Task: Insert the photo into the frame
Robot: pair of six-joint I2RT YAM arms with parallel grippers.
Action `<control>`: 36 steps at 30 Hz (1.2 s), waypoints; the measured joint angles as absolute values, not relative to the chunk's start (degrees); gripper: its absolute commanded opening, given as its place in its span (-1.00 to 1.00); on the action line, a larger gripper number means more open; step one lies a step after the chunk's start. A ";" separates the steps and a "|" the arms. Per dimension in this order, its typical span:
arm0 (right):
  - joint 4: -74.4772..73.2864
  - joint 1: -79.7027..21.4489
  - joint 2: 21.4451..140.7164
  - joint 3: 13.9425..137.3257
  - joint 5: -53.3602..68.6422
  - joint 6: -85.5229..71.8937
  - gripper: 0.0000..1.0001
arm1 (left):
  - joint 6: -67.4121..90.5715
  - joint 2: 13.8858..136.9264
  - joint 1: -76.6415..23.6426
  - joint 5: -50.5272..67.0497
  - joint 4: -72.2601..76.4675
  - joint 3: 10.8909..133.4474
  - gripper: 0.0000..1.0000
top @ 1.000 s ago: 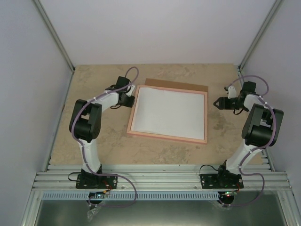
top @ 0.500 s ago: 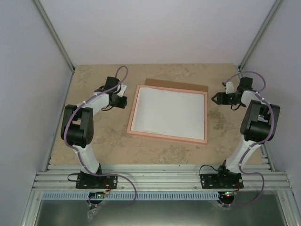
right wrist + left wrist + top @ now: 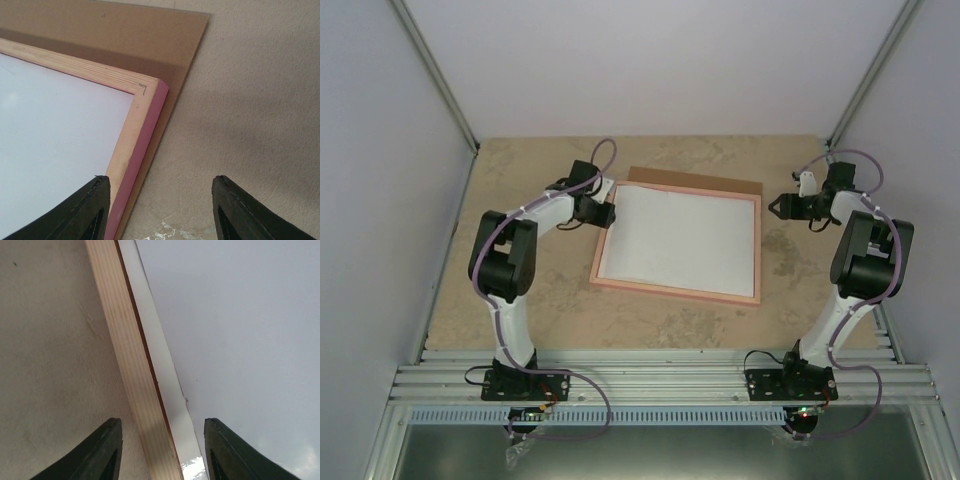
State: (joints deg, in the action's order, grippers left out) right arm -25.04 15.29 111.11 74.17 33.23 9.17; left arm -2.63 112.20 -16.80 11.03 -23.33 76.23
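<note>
While the thin pink rectangular picture frame [image 3: 675,292] lies back-up on the beige stone-look table [image 3: 650,325], we see the rectangular paper photo [image 3: 680,240] resting inside the frame's opening, plain white back upward, so we judge the step in hand to be moving the frame. To do that well, we would grip the frame by a rail, never dragging the paper, while the other arm steadies the frame. The left gripper [image 3: 162,422] hangs open over the frame's left side, one finger outside the left rail, the other above the photo's edge; we cannot tell whether either touches. The right gripper [image 3: 160,182] hovers, jaws parted, just beyond the frame's far right corner, apart from it, where a flat brown board [image 3: 125,30] pokes out from under the frame.
</note>
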 measured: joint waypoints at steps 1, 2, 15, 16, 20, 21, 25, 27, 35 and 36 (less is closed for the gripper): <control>-25.04 15.29 111.11 74.17 33.23 9.17 0.14 | -2.55 112.77 -16.88 10.85 -23.35 76.29 -0.13; -25.02 15.29 111.11 74.17 33.23 9.17 0.14 | -2.33 113.19 -16.93 10.50 -23.40 76.31 -0.16; -24.77 15.29 111.11 74.17 32.93 9.17 0.13 | -1.74 116.09 -17.15 5.82 -23.88 77.95 -0.44; -24.77 15.29 111.11 74.17 32.82 9.17 0.14 | -1.74 116.20 -17.15 5.48 -23.94 77.95 -0.48; -24.62 15.29 111.11 74.17 32.73 9.17 0.13 | -1.56 116.20 -17.21 4.51 -23.94 78.08 -0.65; -24.58 15.29 111.11 74.17 32.73 9.17 0.13 | -1.19 116.16 -17.21 4.23 -23.81 78.08 -0.69; -24.53 15.29 111.11 74.17 32.67 9.19 0.13 | -0.99 115.50 -16.73 3.46 -24.27 77.69 -0.85; -24.47 15.29 111.11 74.17 32.64 9.19 0.12 | -1.85 114.63 -16.34 3.49 -25.21 76.97 -0.87; -23.99 14.83 111.98 74.19 32.56 9.17 0.09 | -4.38 111.92 -12.08 3.27 -27.09 74.59 -0.88; -23.94 14.66 112.31 74.19 32.56 9.13 0.08 | -4.62 111.74 -11.09 3.20 -27.09 74.11 -0.88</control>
State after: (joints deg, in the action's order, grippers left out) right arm -23.94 14.66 112.31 74.19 32.56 9.13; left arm -4.62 111.74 -11.09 3.20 -27.09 74.11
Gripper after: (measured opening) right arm 0.544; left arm 0.182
